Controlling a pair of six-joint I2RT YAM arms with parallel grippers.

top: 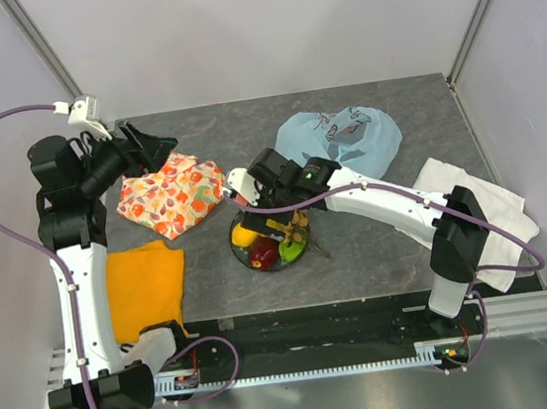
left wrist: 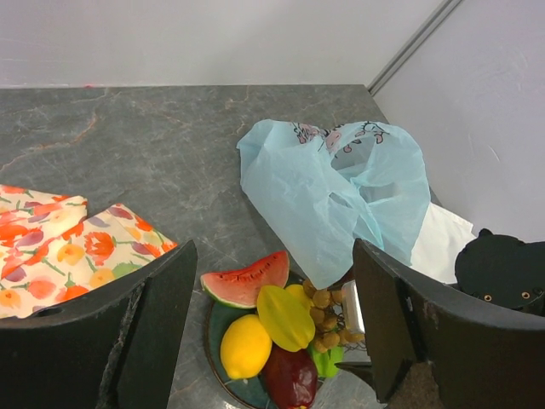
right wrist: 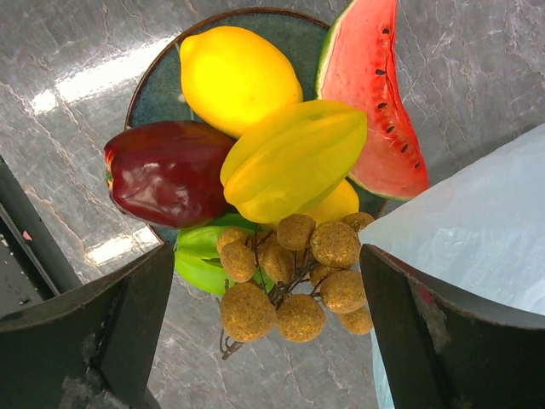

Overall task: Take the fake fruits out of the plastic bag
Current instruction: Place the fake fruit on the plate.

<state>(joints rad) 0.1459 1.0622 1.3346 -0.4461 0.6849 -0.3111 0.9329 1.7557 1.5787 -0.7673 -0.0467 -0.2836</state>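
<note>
The fake fruits [top: 264, 250] are seen heaped on a dark round plate [right wrist: 153, 94] near the front middle of the table [top: 205, 133], outside the plastic bag [top: 341, 141]. In the right wrist view a lemon [right wrist: 234, 77] is placed at 11 o'clock on the plate, a watermelon slice [right wrist: 375, 94] at 1 o'clock, a dark red fruit [right wrist: 166, 170] at 9 o'clock and a green piece [right wrist: 200, 256] at 7 o'clock. A yellow ribbed fruit [right wrist: 294, 158] is laid across the middle, on top of the others. A brownish grape bunch [right wrist: 289, 273] is draped over the rim at 6 o'clock.

In the top view the bag is found crumpled on the table at 1 o'clock from the plate. One corner of it is brought right up to the grapes; whether it touches the plate cannot be told.

The right gripper [right wrist: 264, 256] is held directly above the plate with its fingers spread wide, and nothing is gripped. The left gripper [left wrist: 272, 256] is raised at 10 o'clock from the plate, above a floral cloth [top: 173, 197], and is pointed toward plate and bag. Its jaws are likewise set wide and nothing is held.

An orange cloth [top: 144, 285] is laid at 8 o'clock from the plate, by the near edge. A white cloth [top: 484, 209] is spread at 3 o'clock, at the table's right edge, partly covered by the right arm.
</note>
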